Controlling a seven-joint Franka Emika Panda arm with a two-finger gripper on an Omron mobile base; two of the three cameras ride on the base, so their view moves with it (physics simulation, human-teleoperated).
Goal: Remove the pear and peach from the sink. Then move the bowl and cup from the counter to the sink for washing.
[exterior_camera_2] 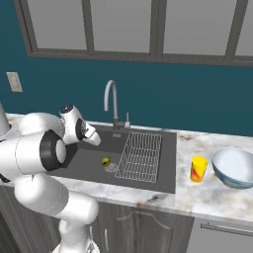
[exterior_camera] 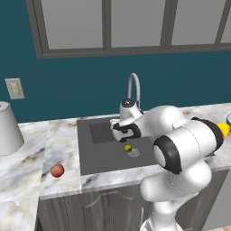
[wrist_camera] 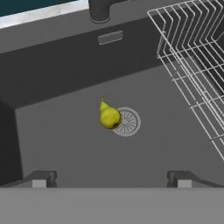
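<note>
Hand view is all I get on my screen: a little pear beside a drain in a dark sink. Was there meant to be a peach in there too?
Observer: The peach already lies out on the counter, left of the sink.
Operator: And the dishes to wash?
Observer: A yellow cup and a pale bowl stand side by side on the counter right of the sink.
Operator: Is the claw near the pear?
Observer: The gripper hangs open above the pear, not touching it.
</note>
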